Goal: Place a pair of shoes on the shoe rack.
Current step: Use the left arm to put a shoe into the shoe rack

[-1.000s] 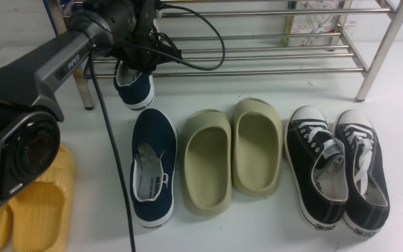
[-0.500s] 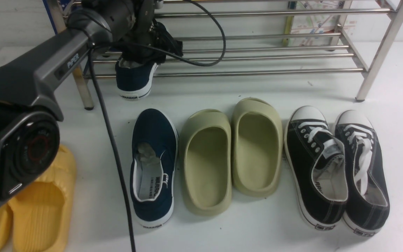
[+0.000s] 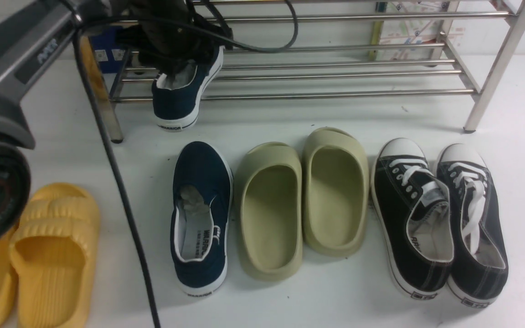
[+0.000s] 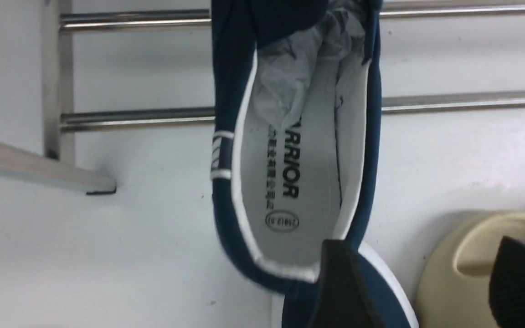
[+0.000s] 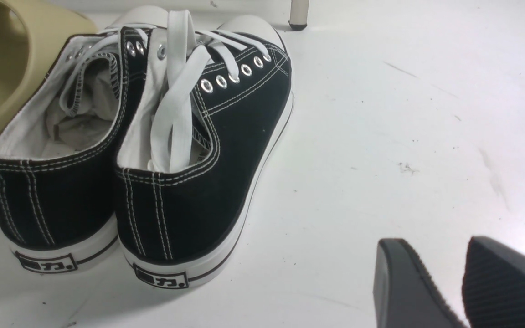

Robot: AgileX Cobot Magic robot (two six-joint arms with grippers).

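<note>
Left gripper (image 4: 424, 255) is spread wide and empty by the heel of one navy slip-on (image 3: 178, 98); that shoe lies tilted on the lower bars of the shoe rack (image 3: 335, 94), heel overhanging the front bar. It could slide off, or catch a finger when the arm lifts. Right gripper (image 5: 445, 255) is slightly parted, empty. Two navy shoes, the second slip-on (image 3: 201, 214) on the floor; two olive slides (image 3: 269, 209); two black lace-ups (image 3: 410, 209); two yellow slides (image 3: 53, 255); one rack.

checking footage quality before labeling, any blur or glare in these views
Front view: sharp, bright glints on the shoe rack tubes. Left wrist view: navy shoe smeared at the heel, left fingers dark and soft. Right wrist view: black sneakers crisp, glare on the floor by the right fingers.
</note>
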